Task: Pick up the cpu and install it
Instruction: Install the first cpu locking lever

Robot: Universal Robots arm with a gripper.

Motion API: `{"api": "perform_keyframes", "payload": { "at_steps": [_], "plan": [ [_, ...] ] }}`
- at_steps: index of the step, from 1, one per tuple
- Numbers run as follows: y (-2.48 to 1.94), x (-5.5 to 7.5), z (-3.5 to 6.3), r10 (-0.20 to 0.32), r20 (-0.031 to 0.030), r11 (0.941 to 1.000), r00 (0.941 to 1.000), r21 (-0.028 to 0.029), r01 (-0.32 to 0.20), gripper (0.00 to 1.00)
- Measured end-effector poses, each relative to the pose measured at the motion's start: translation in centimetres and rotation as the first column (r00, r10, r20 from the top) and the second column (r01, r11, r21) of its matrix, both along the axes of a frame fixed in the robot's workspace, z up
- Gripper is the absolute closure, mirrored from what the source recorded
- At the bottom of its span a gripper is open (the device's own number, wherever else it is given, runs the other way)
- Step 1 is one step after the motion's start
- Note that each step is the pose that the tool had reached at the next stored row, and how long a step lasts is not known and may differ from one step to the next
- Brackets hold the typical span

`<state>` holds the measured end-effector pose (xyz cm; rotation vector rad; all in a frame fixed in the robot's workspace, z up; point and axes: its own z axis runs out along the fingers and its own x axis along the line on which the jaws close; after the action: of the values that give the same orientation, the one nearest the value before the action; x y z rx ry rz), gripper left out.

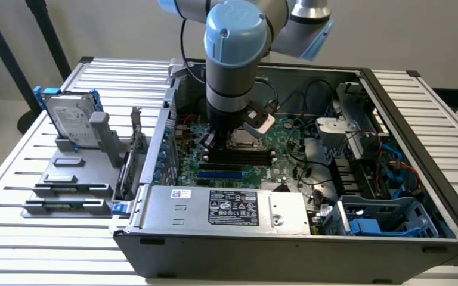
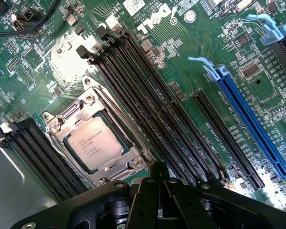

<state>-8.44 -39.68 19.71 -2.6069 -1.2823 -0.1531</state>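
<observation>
We see cpu (image 2: 95,144) seated flat in motherboard socket (image 2: 57,125), beside RAM slots (image 2: 148,114). Gripper (image 2: 157,177) just beside it, fingers clenched, empty. We judge chip light, rigid, fragile underneath; take by opposite edges.

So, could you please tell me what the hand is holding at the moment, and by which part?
Nothing is held. The hand is shut and empty above the motherboard, and the cpu sits in its socket, apart from the fingertips.
</observation>
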Motion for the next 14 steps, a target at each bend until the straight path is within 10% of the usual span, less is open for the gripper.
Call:
{"api": "perform_keyframes", "payload": {
  "at_steps": [7, 14],
  "plan": [
    [0.34, 0.0, 1.78, 0.001, 0.0001, 1.0, 1.0, 0.0, -0.001, 0.89],
    [2.36, -0.1, 2.03, 0.014, 0.0, 0.9999, 0.9999, -0.0007, -0.014, 0.89]
  ]
}}
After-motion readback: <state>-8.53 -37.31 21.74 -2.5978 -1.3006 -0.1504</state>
